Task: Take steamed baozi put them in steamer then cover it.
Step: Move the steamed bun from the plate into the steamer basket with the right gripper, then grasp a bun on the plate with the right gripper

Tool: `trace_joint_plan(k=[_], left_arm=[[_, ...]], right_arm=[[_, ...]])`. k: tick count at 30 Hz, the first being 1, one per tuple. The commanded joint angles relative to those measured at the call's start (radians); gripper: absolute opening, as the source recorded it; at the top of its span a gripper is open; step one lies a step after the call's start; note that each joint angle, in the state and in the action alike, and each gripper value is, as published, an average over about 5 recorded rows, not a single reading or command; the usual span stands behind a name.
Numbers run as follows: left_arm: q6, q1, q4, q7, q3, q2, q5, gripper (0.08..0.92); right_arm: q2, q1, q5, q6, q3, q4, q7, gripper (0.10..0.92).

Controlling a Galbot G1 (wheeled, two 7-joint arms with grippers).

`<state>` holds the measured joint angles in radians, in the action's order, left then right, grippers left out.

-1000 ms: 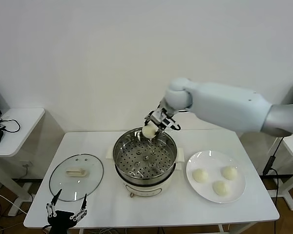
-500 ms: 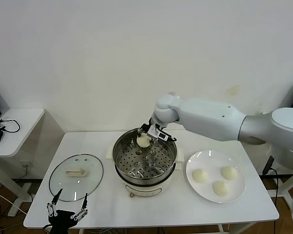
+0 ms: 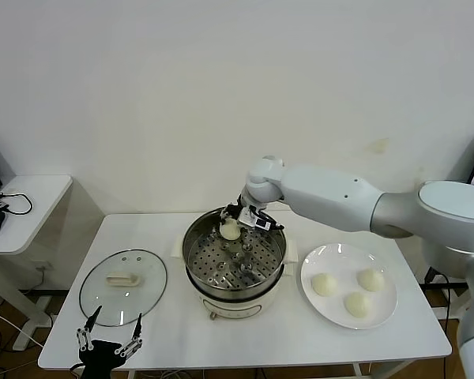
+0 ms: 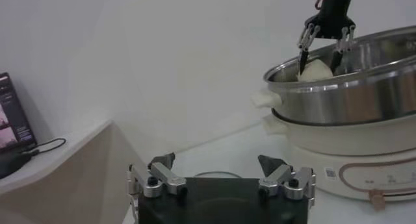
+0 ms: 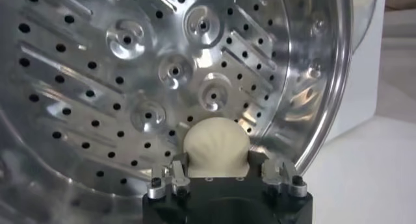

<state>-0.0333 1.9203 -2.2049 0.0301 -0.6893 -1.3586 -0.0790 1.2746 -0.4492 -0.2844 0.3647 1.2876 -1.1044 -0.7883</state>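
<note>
One baozi [image 3: 231, 230] [image 5: 216, 147] sits low on the far side of the steamer [image 3: 193, 264], on its perforated tray [image 5: 130, 82]. My right gripper [image 3: 237, 223] [image 5: 218, 168] reaches down into the pot, its fingers against both sides of this bun. Three more baozi [image 3: 356, 303] lie on the white plate [image 3: 385, 314] to the right. The glass cover [image 3: 123, 286] lies flat on the table left of the steamer. My left gripper [image 3: 108, 339] [image 4: 218, 168] hangs open at the table's front edge below the cover, holding nothing.
The steamer stands on a cream cooker base [image 3: 235, 304] at the table's middle. A small side table [image 3: 24, 197] with cables is at the far left. A white wall lies behind.
My right gripper has come down from above the steamer's far rim into the pot, carrying the baozi to the tray. The left arm has not moved.
</note>
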Motion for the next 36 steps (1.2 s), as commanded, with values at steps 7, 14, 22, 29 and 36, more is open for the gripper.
trace_joint_plan(k=[7, 14, 22, 29, 36], left_arm=[[0.007, 0.0, -0.011, -0.005, 0.005, 0.006, -0.002, 0.823], [0.012, 0.0, -0.016, -0.007, -0.005, 0.029, 0.007, 0.823], [0.023, -0.011, -0.016, -0.01, -0.017, 0.066, 0.032, 0.823], [0.042, -0.043, -0.002, -0.015, -0.022, 0.098, 0.069, 0.823], [0.051, -0.058, 0.014, -0.018, -0.027, 0.116, 0.079, 0.823]], right_arm=[[-0.084, -0.142, 0.204, -0.096, 0.013, -0.14, -0.104, 0.818], [-0.265, -0.25, 0.339, -0.305, 0.008, -0.301, -0.222, 0.823], [-0.58, -0.26, 0.351, -0.53, -0.03, -0.464, -0.251, 0.823], [-0.849, -0.149, 0.323, -0.616, -0.053, -0.567, -0.251, 0.823], [-0.942, 0.16, 0.277, -0.619, -0.249, -0.579, -0.233, 0.823]])
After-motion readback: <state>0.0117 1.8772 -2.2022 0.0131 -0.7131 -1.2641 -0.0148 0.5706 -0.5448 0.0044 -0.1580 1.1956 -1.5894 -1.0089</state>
